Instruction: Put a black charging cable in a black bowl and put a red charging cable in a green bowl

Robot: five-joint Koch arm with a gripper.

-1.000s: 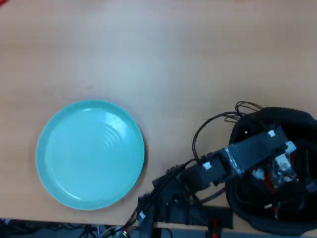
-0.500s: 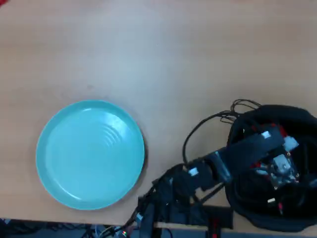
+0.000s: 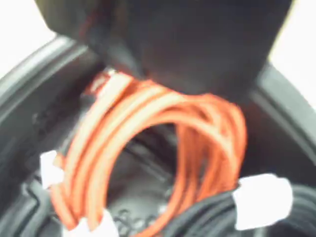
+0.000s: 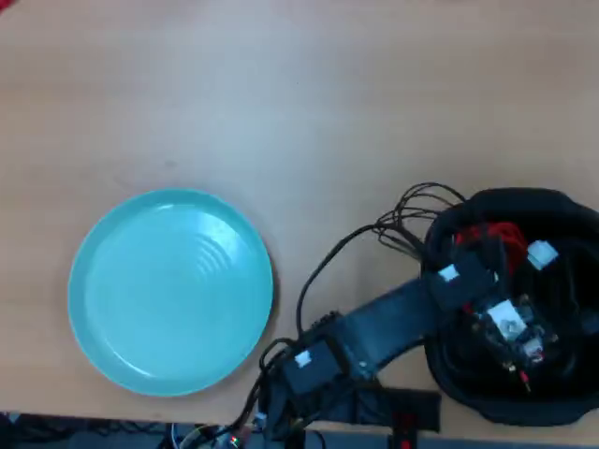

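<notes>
One claw (image 4: 489,251) was down inside the black bowl (image 4: 571,217), at the end of the arm that reached in from the table's near edge in the overhead view. Its dark body filled the top of the wrist view, and its tips could not be seen there, so nobody could tell if it was apart, together, or pinching something. Right below the claw's dark body hung the red charging cable (image 3: 148,143), a loose ring of thin red strands with small white ties. It was inside the black bowl and its top met the claw's dark edge. Just under the red ring, at the lower right of the wrist view, lay the black charging cable (image 3: 207,212) with its pale tie, also in the black bowl. In the overhead view a bit of red showed beside the claw. Far off to the claw's left in that view sat the green bowl (image 4: 122,271) on the wooden table (image 4: 328,103).
</notes>
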